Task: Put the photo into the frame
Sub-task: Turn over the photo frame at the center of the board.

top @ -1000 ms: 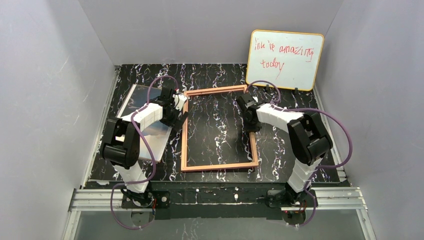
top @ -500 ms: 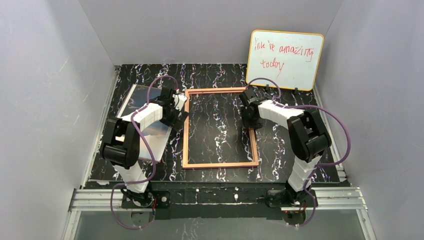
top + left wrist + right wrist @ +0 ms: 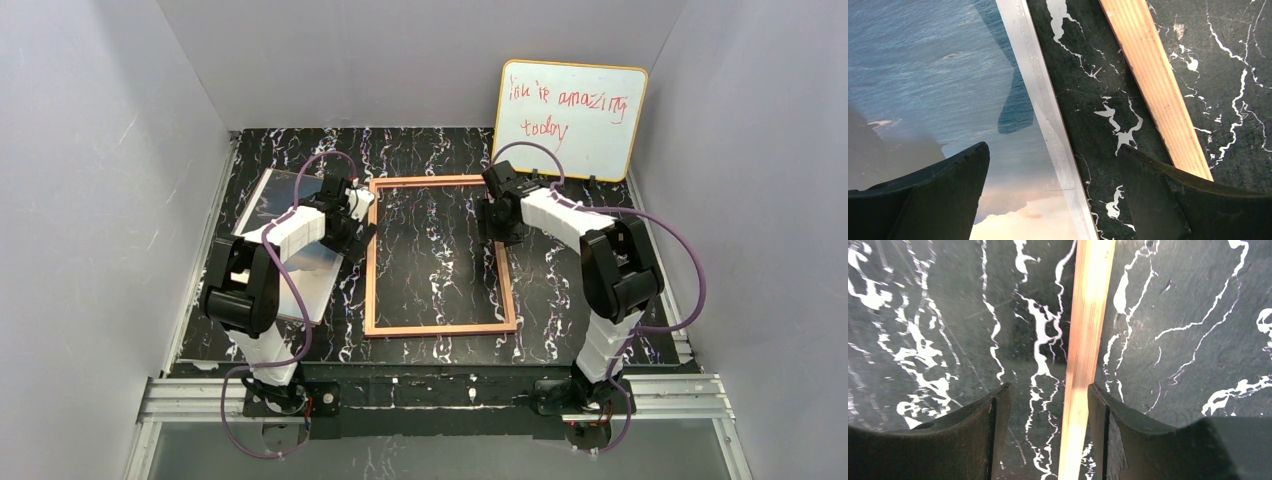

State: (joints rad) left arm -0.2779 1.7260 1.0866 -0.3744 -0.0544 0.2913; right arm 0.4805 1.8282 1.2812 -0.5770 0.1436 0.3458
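Frame point(image 3: 440, 328) on black marbled table point(image 3: 420, 150), grey walls point(image 3: 350, 60) — left claw point(image 3: 1053, 150) wide, right claw point(image 3: 1049, 390) less wide

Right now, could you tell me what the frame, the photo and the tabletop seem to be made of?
Frame: looks like bare light wood, matt; fine grain lines run along the strip.
Photo: likely glossy printed paper; its surface shows sheen.
Tabletop: black, white-veined, marble-look; whether stone or printed sheet, I cannot tell.

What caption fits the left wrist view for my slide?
Open left tool straddles the photo edge, with the frame rail lying alongside.
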